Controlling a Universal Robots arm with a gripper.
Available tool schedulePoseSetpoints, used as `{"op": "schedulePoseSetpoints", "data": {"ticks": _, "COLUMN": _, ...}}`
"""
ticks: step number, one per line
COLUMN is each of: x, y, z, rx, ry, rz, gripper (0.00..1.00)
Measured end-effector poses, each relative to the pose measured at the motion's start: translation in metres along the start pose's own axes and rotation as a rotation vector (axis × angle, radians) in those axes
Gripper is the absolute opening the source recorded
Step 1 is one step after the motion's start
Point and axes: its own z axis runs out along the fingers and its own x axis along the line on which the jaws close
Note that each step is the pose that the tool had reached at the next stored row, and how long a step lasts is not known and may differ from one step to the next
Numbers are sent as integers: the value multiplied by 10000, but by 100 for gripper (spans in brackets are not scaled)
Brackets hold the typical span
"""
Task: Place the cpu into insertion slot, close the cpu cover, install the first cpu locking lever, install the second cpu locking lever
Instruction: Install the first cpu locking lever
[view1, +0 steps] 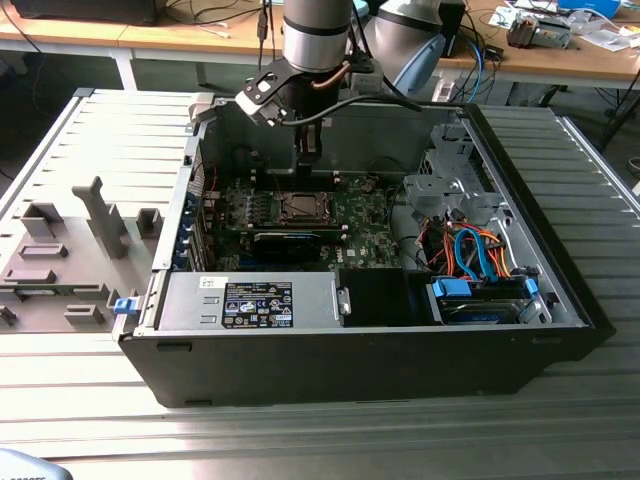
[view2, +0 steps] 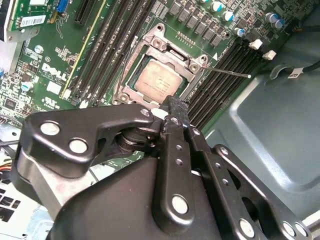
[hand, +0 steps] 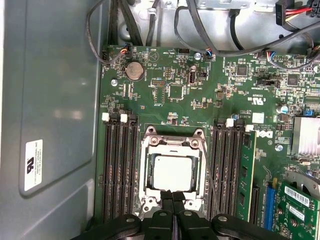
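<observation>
Black claw (hand: 173, 195) | tips together | arm (view1: 315, 35) upright | just beside cpu (hand: 172, 172)

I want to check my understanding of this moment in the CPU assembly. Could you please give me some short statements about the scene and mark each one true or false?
1. The cpu lies in the insertion slot. True.
2. The gripper is holding the cpu. False: the chip sits in the slot, not between the fingers.
3. The computer case is open, with the motherboard facing up. True.
4. The gripper's fingers are spread wide apart. False: in both wrist views they are pressed together.
5. The gripper hangs outside the case, over the grey fixtures at the exterior view's left. False: it is inside the case, close to the edge of the slot.
</observation>
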Motion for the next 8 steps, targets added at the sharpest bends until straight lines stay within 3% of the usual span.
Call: {"op": "schedulePoseSetpoints", "data": {"ticks": 8, "x": 0, "y": 0, "z": 0, "rx": 6, "ry": -6, "rz": -265, "gripper": 11}}
